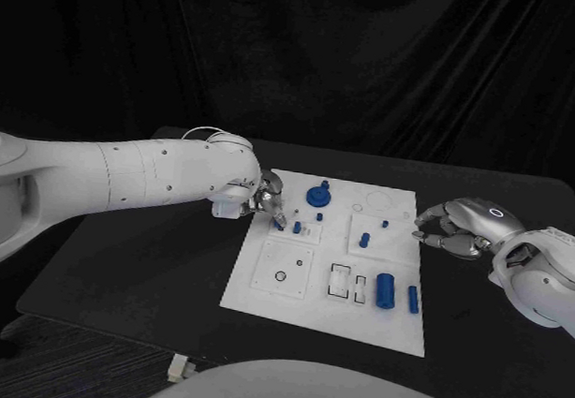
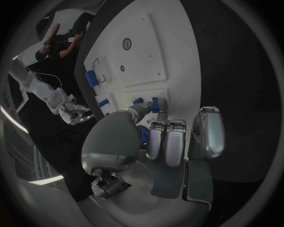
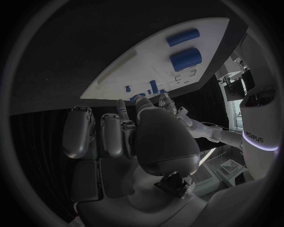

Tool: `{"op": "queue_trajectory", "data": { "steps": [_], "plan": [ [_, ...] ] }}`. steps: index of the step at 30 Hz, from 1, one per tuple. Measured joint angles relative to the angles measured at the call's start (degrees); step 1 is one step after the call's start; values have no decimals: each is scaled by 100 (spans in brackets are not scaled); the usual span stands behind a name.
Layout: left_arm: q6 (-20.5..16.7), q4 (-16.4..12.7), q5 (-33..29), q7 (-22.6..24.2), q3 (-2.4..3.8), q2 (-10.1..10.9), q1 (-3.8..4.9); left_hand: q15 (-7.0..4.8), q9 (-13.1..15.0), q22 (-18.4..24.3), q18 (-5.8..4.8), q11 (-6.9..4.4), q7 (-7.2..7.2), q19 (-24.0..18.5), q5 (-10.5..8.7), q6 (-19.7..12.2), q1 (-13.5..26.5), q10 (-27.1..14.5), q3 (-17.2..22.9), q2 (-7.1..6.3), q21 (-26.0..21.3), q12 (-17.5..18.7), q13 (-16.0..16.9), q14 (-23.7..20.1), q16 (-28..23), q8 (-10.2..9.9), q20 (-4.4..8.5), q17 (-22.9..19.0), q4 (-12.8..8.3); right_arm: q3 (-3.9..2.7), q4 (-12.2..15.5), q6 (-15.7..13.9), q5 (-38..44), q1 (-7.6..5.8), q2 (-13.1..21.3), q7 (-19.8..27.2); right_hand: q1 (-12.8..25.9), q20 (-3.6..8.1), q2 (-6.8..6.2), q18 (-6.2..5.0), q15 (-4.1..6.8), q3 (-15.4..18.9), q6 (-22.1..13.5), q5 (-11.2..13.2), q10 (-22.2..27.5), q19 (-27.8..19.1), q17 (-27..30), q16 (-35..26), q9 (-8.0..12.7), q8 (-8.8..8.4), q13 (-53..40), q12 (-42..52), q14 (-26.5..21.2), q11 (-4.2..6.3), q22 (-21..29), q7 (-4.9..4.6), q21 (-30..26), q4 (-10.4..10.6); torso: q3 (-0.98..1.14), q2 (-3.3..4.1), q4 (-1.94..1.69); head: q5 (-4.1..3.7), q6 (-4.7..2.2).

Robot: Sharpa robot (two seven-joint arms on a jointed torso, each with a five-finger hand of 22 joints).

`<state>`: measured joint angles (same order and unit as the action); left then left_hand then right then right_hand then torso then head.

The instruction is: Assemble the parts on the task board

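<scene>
The white task board (image 1: 337, 302) lies mid-table. My left hand (image 1: 258, 199) hovers over its far left edge and pinches a small blue peg (image 2: 155, 104) between thumb and a finger, the peg's tip (image 1: 278, 223) just above the board. My right hand (image 1: 456, 229) sits at the board's right edge with fingers curled in and nothing seen in them. On the board stand a blue knobbed part (image 1: 319, 196) and small pegs (image 1: 367, 237). A thick blue cylinder (image 1: 386, 289) and a thinner one (image 1: 413, 299) lie near the front right.
Recessed slots show at the board's front middle and a ring mark (image 1: 281, 276) on its front left. Black tabletop (image 1: 146, 271) surrounds the board, with its front edge close to the board's near side. Dark curtains hang behind.
</scene>
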<state>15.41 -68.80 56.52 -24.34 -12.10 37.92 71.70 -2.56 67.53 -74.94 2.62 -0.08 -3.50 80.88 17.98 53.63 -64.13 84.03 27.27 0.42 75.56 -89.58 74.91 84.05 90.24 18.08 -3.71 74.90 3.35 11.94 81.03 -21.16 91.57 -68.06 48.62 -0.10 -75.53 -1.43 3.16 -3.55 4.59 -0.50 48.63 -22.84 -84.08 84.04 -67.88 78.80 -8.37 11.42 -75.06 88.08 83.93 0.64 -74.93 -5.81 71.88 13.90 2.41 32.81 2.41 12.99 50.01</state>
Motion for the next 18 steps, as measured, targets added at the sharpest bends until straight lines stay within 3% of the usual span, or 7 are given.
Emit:
{"op": "queue_trajectory", "data": {
  "steps": [18],
  "plan": [
    [18,105,-4,30,0,-79,-8,0,-3,1,0,0,-12,0,-1,-14,3,0,-1,-3,-22,22,0,0,0,0,0,0,0,0,6,4,0,2,8,-1,0,0,0,0,0,0,0,0,0,0,0,0,4,0,-4,1,0,0,1,0,0,0,1,1,-2,-19,0]
  ]
}}
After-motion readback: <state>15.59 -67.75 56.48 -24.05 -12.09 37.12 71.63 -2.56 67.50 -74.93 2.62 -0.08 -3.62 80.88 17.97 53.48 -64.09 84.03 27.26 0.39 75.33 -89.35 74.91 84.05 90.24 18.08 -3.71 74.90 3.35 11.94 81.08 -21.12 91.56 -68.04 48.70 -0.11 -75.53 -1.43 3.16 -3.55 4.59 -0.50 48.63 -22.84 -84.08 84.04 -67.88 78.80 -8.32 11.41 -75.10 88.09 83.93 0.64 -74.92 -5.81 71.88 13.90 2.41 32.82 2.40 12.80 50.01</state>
